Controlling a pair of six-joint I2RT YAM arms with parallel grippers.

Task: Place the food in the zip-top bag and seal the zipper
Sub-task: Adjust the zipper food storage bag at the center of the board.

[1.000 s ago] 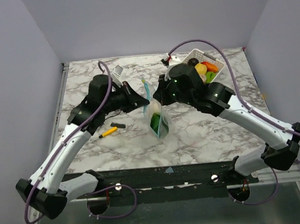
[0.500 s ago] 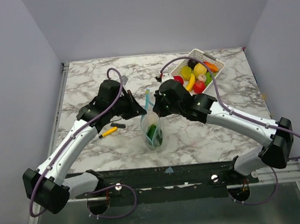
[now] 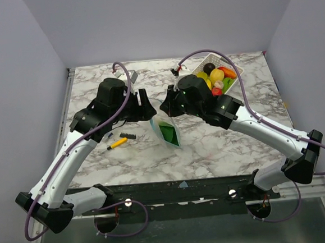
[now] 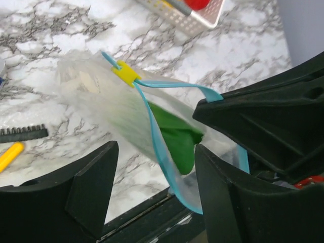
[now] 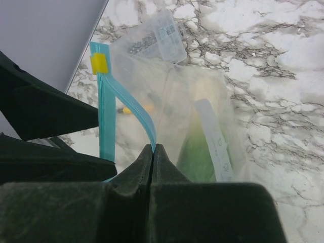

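The zip-top bag (image 3: 169, 132) hangs over the middle of the table with a green piece of food (image 4: 177, 136) inside it. My right gripper (image 5: 153, 148) is shut on the light blue zipper (image 5: 144, 119) at the bag's mouth. A yellow slider (image 4: 125, 73) sits at the strip's far end. My left gripper (image 4: 154, 152) is open, and the blue strip passes loosely between its fingers (image 4: 91, 177). In the top view both grippers (image 3: 147, 108) (image 3: 165, 106) meet just above the bag. More food (image 3: 218, 75) lies in the white basket (image 3: 211, 56).
A yellow-and-black pen-like tool (image 3: 118, 142) and a small black comb-like piece (image 3: 128, 136) lie left of the bag. A small clear packet (image 5: 162, 38) lies at the back left. The basket stands at the back right, close behind my right arm.
My left gripper has opened and let go of the bag's mouth. Both arms have shifted only slightly, and the bag now hangs tilted from the right gripper alone.
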